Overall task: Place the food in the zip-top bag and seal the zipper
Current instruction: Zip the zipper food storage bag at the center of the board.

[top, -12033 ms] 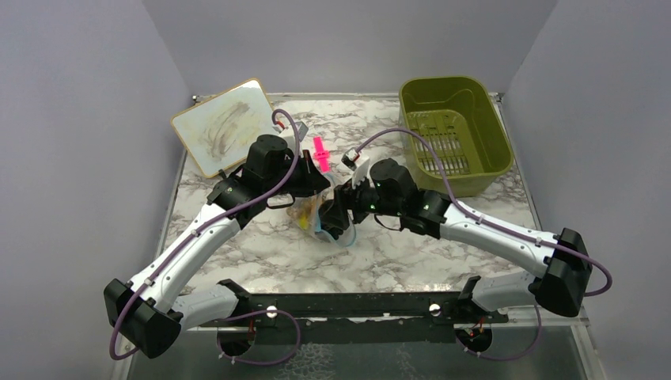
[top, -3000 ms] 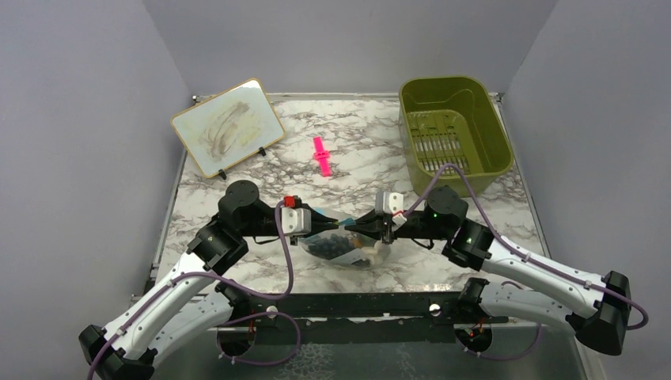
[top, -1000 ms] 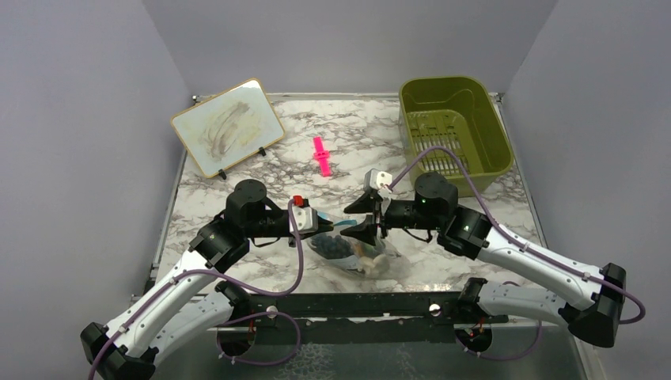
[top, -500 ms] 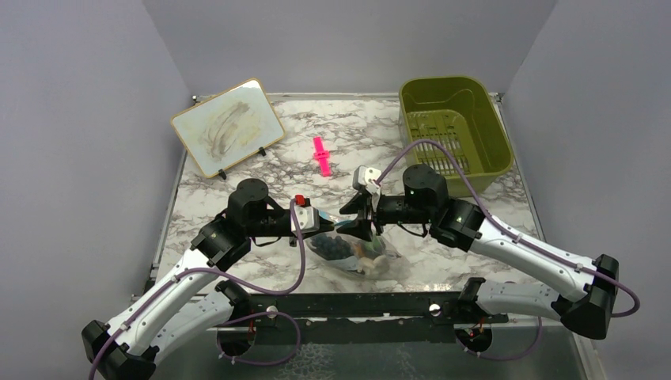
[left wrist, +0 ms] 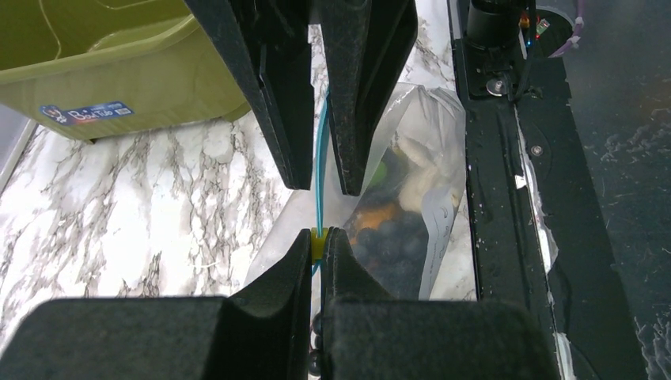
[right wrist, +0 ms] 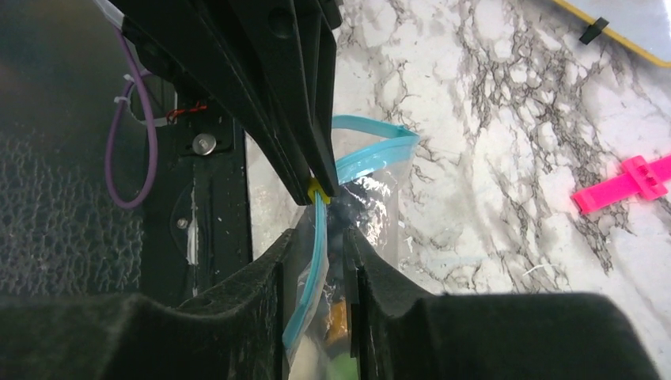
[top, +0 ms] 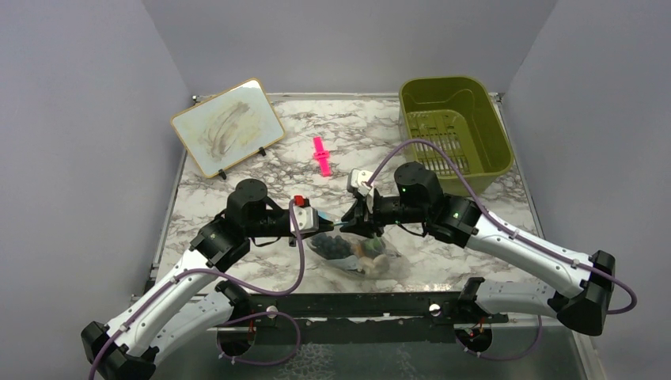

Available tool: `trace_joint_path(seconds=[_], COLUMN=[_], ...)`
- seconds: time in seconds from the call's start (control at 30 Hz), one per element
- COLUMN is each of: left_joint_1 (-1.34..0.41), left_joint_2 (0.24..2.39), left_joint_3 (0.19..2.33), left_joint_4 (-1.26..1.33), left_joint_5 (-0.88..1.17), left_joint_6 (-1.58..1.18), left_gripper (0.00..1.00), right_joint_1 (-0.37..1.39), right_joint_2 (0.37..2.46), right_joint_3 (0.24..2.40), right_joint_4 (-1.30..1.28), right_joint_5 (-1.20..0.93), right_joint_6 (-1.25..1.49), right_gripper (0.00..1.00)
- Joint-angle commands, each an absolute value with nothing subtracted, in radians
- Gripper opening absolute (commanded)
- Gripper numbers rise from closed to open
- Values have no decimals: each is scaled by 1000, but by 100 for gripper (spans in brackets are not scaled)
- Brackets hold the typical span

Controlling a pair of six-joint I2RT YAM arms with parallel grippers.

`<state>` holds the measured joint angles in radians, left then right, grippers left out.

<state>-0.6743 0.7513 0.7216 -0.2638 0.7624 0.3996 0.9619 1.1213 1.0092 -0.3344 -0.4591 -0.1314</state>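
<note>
The clear zip-top bag [top: 360,255] lies near the table's front edge with the food inside: a dark grape-like bunch [left wrist: 388,237], an orange piece [left wrist: 368,214] and a white piece [left wrist: 411,158]. My left gripper [left wrist: 318,237] is shut on the yellow end tab of the blue-teal zipper [left wrist: 319,158]; in the top view it [top: 326,225] is at the bag's left end. My right gripper [right wrist: 314,237] straddles the zipper strip [right wrist: 311,261] with a narrow gap, jaws not pressed together, close to the left gripper; it also shows in the top view [top: 354,223]. Part of the mouth loops open beyond [right wrist: 372,146].
The olive-green bin [top: 455,127] stands at the back right. A pink clip [top: 321,156] lies mid-table behind the arms. A whiteboard [top: 227,127] leans at the back left. A black mounting bar [top: 356,305] runs along the near edge just below the bag.
My right gripper has risen a little and its jaws have narrowed. The left gripper and the bag have moved too.
</note>
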Motion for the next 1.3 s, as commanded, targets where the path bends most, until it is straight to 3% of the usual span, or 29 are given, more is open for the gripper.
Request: trace_joint_path(seconds=[0.0, 0.07, 0.13, 0.67, 0.97, 1.17, 1.27], left_joint_1=[-672, -672, -672, -670, -671, -671, -670], left_joint_2=[726, 723, 720, 709, 741, 754, 767], left_joint_3=[733, 733, 733, 784, 874, 898, 909], left_joint_4=[-255, -257, -260, -372, -491, -494, -494], left_joint_5=[770, 769, 766, 638, 532, 565, 600], left_joint_6=[412, 411, 411, 456, 550, 574, 571], left_gripper=[0, 0, 0, 0, 0, 0, 0], right_joint_1=[963, 963, 963, 963, 962, 962, 963], right_joint_2=[1137, 1128, 1099, 776, 682, 691, 732], right_joint_3=[1042, 1039, 1028, 691, 653, 666, 743], right_joint_4=[-343, -333, -311, 7, -34, -100, -191], right_joint_5=[-457, -441, -406, -133, 25, -52, -183], right_joint_6=[-144, -152, -166, -261, -259, -247, -273], right_gripper=[20, 3, 1, 1, 1, 1, 19])
